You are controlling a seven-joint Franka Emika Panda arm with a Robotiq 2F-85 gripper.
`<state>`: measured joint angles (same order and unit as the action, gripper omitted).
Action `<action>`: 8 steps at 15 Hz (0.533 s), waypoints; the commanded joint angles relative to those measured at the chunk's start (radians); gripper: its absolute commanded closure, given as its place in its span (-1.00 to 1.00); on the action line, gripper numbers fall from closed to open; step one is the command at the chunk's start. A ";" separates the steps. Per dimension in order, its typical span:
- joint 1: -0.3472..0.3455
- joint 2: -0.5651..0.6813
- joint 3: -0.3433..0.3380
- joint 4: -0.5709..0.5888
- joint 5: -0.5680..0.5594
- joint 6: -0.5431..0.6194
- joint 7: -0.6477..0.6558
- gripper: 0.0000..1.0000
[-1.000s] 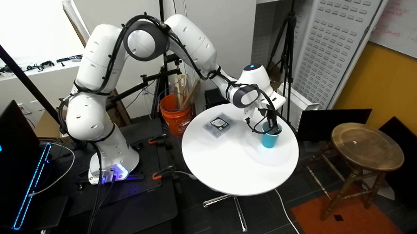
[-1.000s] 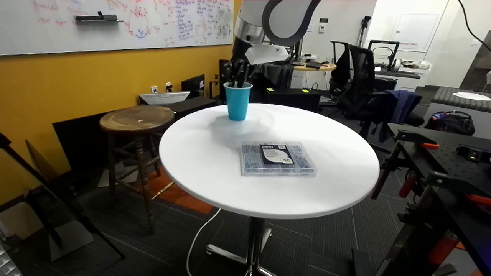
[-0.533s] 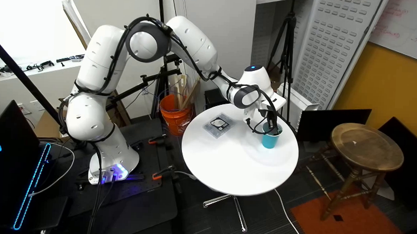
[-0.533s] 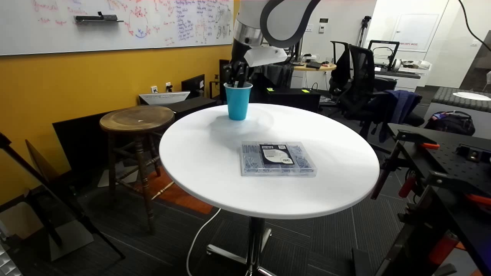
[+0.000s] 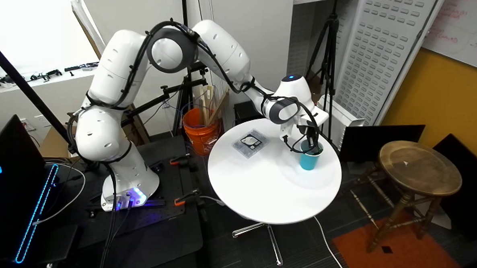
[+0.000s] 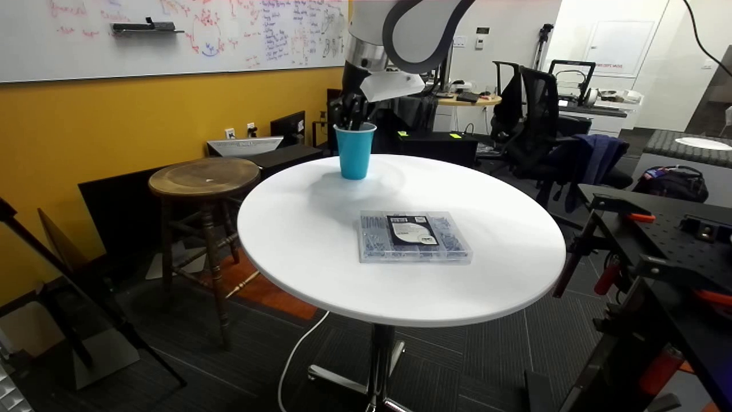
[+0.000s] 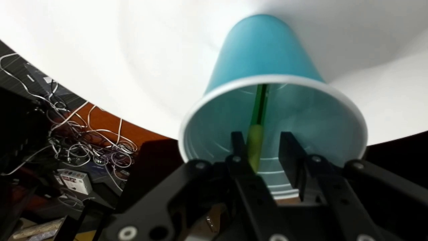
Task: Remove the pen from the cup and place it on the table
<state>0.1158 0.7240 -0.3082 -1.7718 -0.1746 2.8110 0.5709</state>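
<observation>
The light blue cup (image 7: 264, 50) stands upright on the round white table (image 7: 160, 57); it also shows in both exterior views (image 5: 308, 163) (image 6: 354, 153). The green pen (image 7: 256, 137) leans inside the cup, its yellow-green end toward the gripper in the wrist view. It is hidden in both exterior views. My gripper (image 7: 262, 139) is open, its fingertips at the cup's mouth. The pen's end lies between the fingers, close to or against the left finger in the wrist view. A gap separates it from the right finger. The gripper also shows in an exterior view (image 6: 350, 121).
A clear plastic box of small parts (image 6: 414, 237) lies on the table (image 6: 320, 274), apart from the cup. A wooden stool (image 6: 206, 176) and an orange bucket (image 5: 200, 134) stand near the table. A black workbench (image 5: 170, 223) carries the robot base.
The arm has reached slightly further from its base, and the gripper has shifted a little at the cup's mouth. The cup and plastic box stand practically where they were.
</observation>
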 commanded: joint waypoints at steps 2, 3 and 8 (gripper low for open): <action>0.020 0.031 -0.019 0.055 0.024 -0.055 -0.027 0.50; 0.020 0.034 -0.018 0.060 0.024 -0.059 -0.027 0.65; 0.023 0.035 -0.017 0.064 0.021 -0.064 -0.032 0.94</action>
<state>0.1211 0.7533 -0.3087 -1.7329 -0.1746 2.7891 0.5709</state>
